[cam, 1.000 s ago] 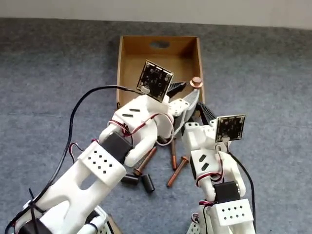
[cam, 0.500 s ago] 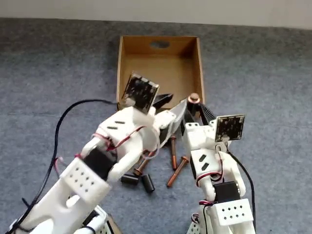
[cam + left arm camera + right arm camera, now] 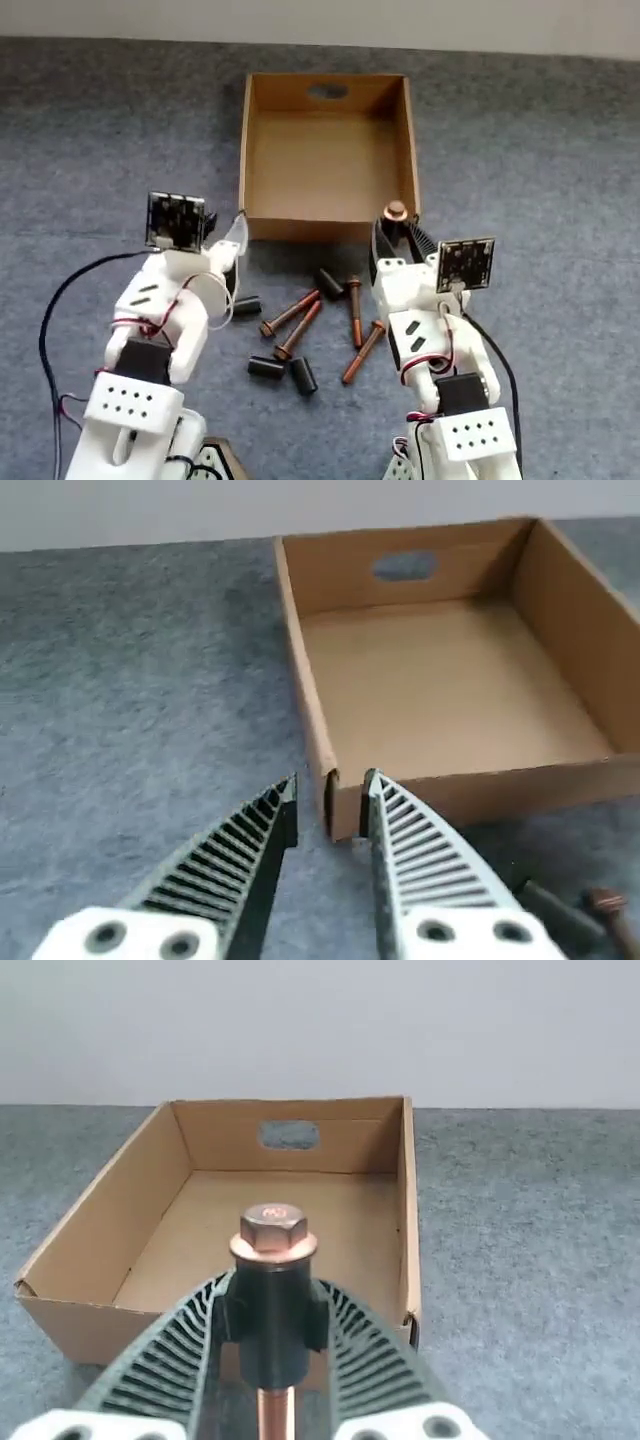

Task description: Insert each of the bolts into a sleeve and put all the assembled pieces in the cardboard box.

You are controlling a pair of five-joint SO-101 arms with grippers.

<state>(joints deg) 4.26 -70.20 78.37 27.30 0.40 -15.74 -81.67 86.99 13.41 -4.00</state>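
Cardboard box, open-topped, on grey worktop. Right end effector, at the box's near right corner, clenched on a sleeve with a bolt through it (head up). Left end effector released, at the near left corner; loose bolts and loose sleeves lie before the near wall.

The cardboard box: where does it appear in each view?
High view: cardboard box at top centre.
Left wrist view: box beyond the open left gripper, its near corner just past it.
Right wrist view: box behind the sleeved bolt held in the right gripper.
Shared landmark: oval handle hole in the far wall.
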